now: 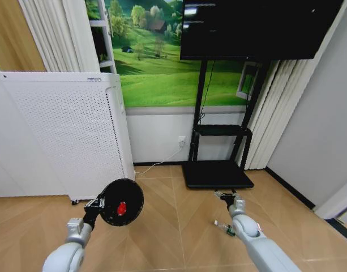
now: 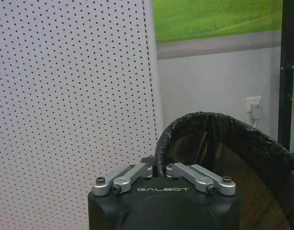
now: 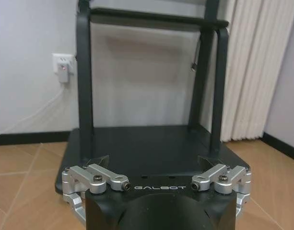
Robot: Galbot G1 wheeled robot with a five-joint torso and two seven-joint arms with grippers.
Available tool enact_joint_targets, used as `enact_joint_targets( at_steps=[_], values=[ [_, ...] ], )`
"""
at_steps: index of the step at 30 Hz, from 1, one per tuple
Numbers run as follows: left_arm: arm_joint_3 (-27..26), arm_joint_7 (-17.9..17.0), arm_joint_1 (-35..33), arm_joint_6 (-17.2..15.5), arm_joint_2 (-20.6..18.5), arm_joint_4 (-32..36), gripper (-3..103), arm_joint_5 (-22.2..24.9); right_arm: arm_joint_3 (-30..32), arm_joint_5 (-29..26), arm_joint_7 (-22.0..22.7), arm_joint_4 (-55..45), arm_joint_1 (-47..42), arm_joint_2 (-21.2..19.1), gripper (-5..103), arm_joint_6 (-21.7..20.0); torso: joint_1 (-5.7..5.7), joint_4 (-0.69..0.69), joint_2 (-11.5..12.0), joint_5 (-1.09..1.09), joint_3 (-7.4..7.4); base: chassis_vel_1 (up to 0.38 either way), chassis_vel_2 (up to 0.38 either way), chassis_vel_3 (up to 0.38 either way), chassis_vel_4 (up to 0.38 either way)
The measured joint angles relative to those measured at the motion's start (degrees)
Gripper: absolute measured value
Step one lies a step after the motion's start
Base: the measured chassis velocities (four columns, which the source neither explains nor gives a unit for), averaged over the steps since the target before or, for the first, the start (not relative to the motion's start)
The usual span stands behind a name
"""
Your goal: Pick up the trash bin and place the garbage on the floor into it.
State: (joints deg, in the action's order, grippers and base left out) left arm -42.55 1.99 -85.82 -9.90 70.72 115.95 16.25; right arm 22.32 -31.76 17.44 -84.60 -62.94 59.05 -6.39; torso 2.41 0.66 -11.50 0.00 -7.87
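Bin up, one piece in.
My left gripper (image 1: 97,204) pinched the trash bin (image 1: 123,202) rim, red litter (image 1: 121,208) inside; right gripper (image 1: 228,198) fingers spread, bottle (image 1: 224,228) remained on the floor (image 1: 179,232).

"GALBOT" on left gripper (image 2: 161,168) body, "GALBOT" on right gripper (image 3: 156,165) body

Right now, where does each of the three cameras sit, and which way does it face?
Head view: high on the robot, looking down over both forearms at the wood floor, the left hand gripping the small black mesh trash bin.
Left wrist view: behind that hand, facing the white perforated cabinet.
Right wrist view: behind the open right hand, facing the black TV stand.
Shared: bin, cabinet, stand.
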Motion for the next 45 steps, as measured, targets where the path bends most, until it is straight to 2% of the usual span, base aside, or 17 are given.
enact_joint_targets(
  at_steps=[8,21,33,39,40,45],
  values=[
    [-1.1,0.0,-0.7,0.3,0.7,0.0,6,-0.1,2.1,0.0,-1.9,-5.0,-4.6,2.0,100,0.0,0.0,-0.02,0.0,0.01,0.0,0.0,0.0,0.0,0.0],
    [-2.3,0.0,-1.4,1.0,1.3,-0.2,6,-0.2,1.3,-1.1,-2.6,-4.5,-3.3,1.8,100,0.3,0.0,-0.03,0.0,0.0,0.0,-0.002,-0.005,0.004,0.004],
    [-2.3,0.0,-1.2,1.1,1.6,-0.7,6,-0.2,0.2,-1.1,-3.0,-2.8,-2.2,1.6,100,0.6,0.01,-0.01,0.0,0.01,-0.01,-0.149,-0.15,0.154,0.156],
    [-2.2,0.1,-0.9,1.4,1.7,-1.5,6,-0.3,-1.2,-1.1,-3.5,-1.6,-1.2,1.6,100,2.3,0.01,-0.01,0.0,-0.01,0.0,-0.244,-0.244,0.242,0.253],
    [-2.1,0.2,-0.8,1.4,1.8,-1.8,6,-0.4,-1.9,-0.7,-4.4,-0.9,-0.9,1.6,100,3.7,0.01,-0.01,0.0,0.02,-0.01,-0.244,-0.237,0.225,0.259],
    [-1.9,0.2,-0.4,1.4,1.7,-2.3,6,-0.4,-4.0,0.4,-6.1,0.5,0.6,1.1,100,4.6,0.01,-0.01,0.0,0.01,-0.01,-0.124,-0.162,0.155,0.16]
  ],
)
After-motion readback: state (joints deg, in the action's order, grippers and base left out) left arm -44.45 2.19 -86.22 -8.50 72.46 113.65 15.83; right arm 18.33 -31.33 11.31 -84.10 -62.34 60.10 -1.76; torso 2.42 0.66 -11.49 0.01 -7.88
